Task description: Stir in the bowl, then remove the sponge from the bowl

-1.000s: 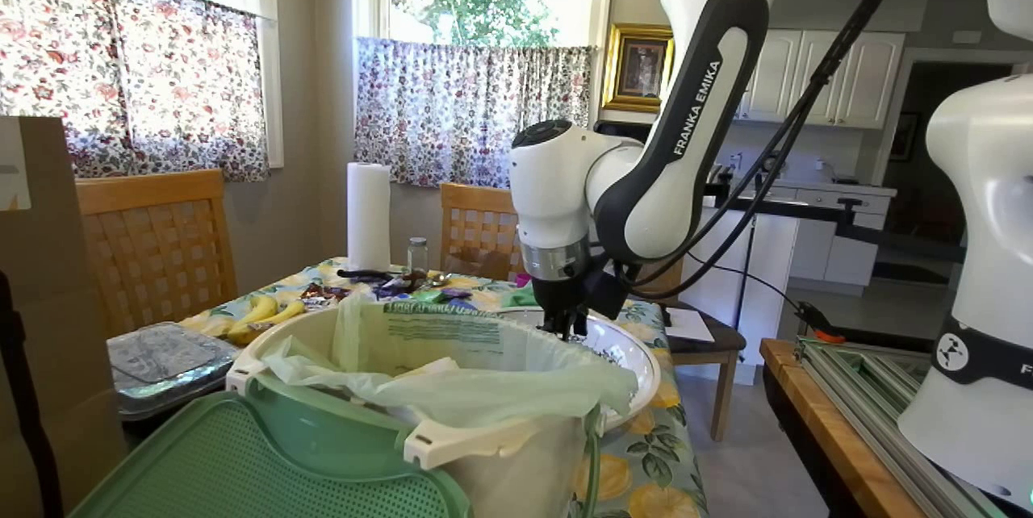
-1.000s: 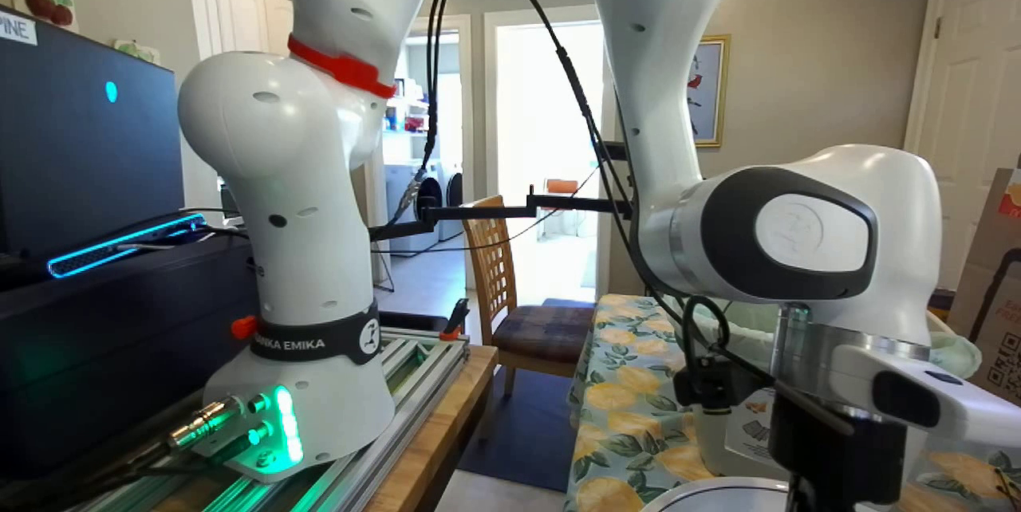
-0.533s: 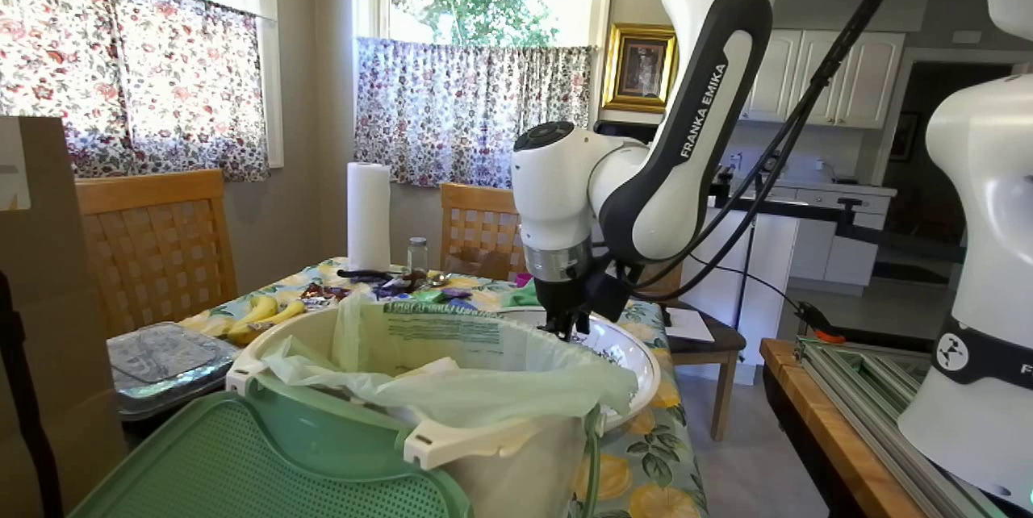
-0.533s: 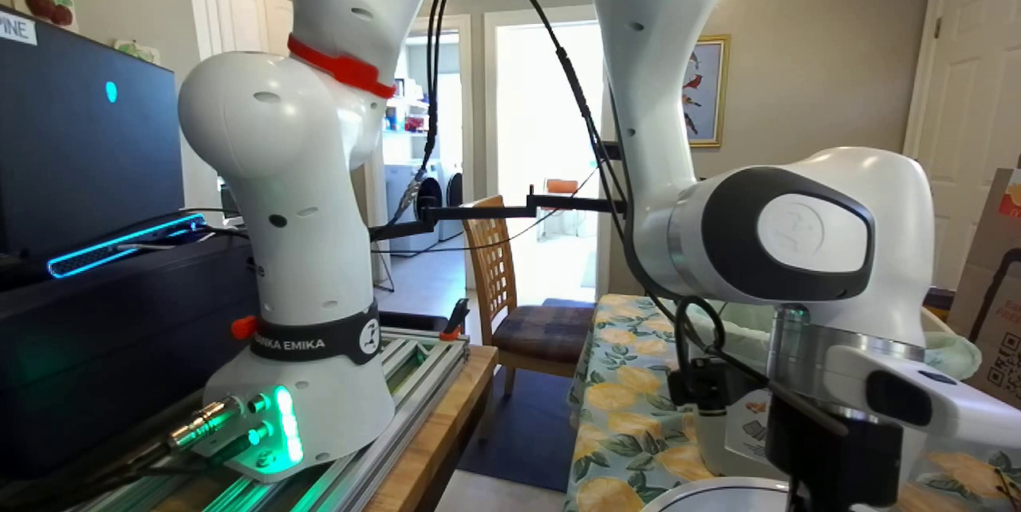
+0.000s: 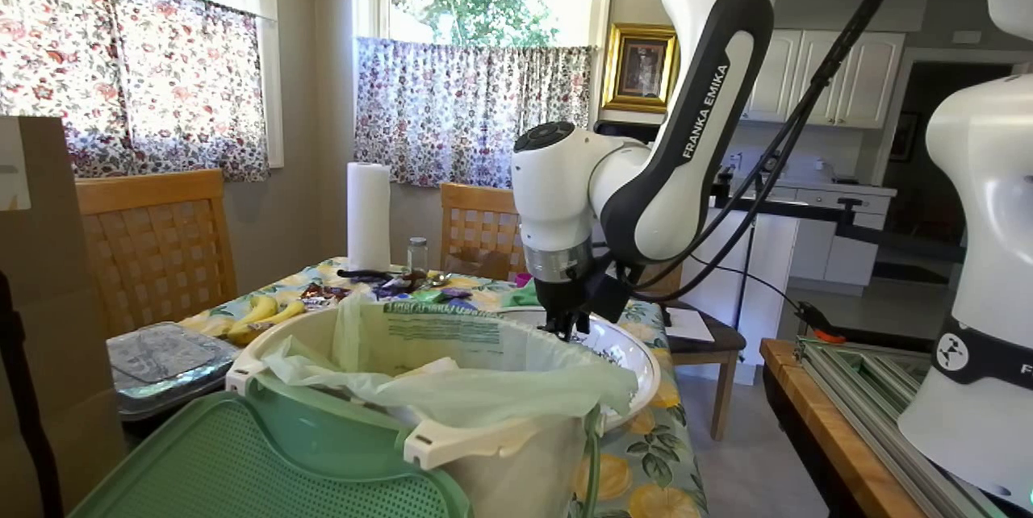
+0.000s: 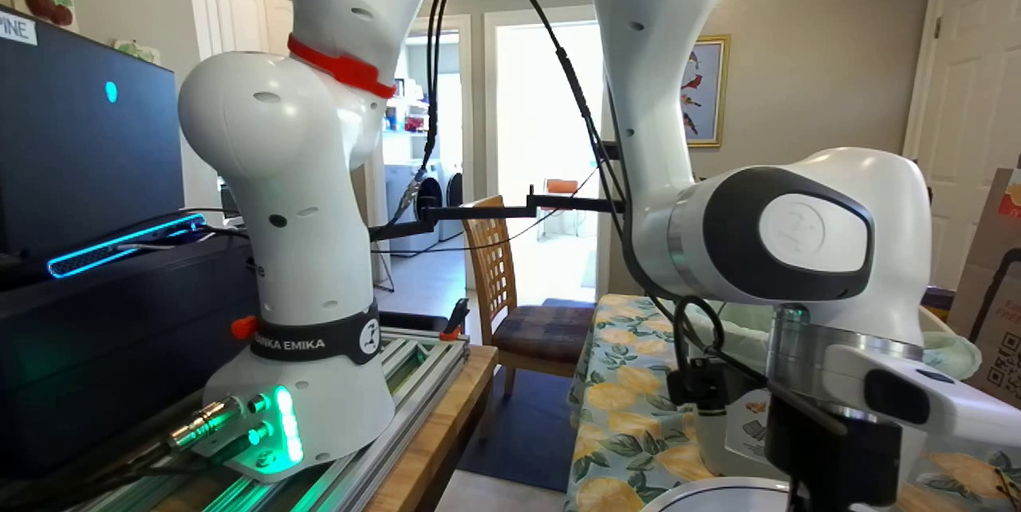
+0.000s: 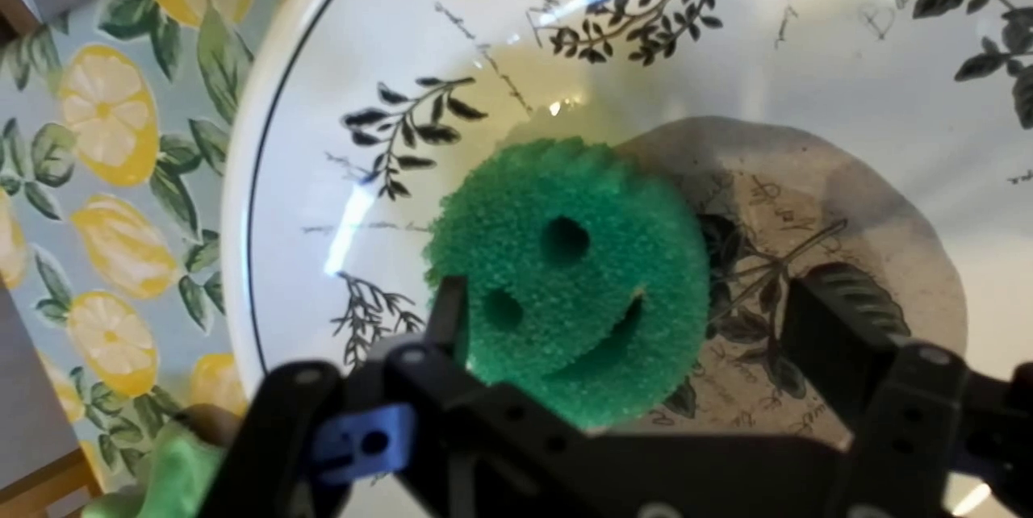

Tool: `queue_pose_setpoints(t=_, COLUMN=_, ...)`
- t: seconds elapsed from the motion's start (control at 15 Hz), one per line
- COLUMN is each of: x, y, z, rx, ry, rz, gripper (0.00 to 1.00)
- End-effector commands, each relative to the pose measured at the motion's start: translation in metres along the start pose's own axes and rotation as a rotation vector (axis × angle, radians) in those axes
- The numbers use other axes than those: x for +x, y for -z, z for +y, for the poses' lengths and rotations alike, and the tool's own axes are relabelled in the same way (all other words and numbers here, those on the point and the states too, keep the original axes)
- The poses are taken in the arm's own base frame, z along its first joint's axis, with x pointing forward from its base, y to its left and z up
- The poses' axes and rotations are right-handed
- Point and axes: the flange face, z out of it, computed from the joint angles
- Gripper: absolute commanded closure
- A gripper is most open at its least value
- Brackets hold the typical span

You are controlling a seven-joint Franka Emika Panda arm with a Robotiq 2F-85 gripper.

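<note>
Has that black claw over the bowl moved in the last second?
Yes, slightly: in an exterior view the gripper sits a little farther right of the paper towel roll than before.

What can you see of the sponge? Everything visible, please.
The sponge is a green disc with a jagged stretch of edge, two round holes like eyes and a curved slit like a smile. It looks like coarse, porous foam. It lies smile side up in the bowl, overlapping a brownish patch, perhaps liquid; tilt is unclear. The open gripper hides some of its edge in the wrist view; whether they touch, I can't tell.
</note>
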Motion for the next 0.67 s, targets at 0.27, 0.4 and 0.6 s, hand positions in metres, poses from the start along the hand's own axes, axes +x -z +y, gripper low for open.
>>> queue_pose_setpoints(t=0.27, x=-0.013, y=-0.013, z=0.009, rx=-0.037, ry=-0.005, rz=-0.001, gripper=0.00)
queue_pose_setpoints(t=0.4, x=-0.015, y=-0.017, z=0.014, rx=-0.041, ry=-0.007, rz=0.032, gripper=0.00)
queue_pose_setpoints(t=0.6, x=-0.014, y=-0.018, z=0.021, rx=-0.009, ry=-0.034, rz=0.112, gripper=0.00)
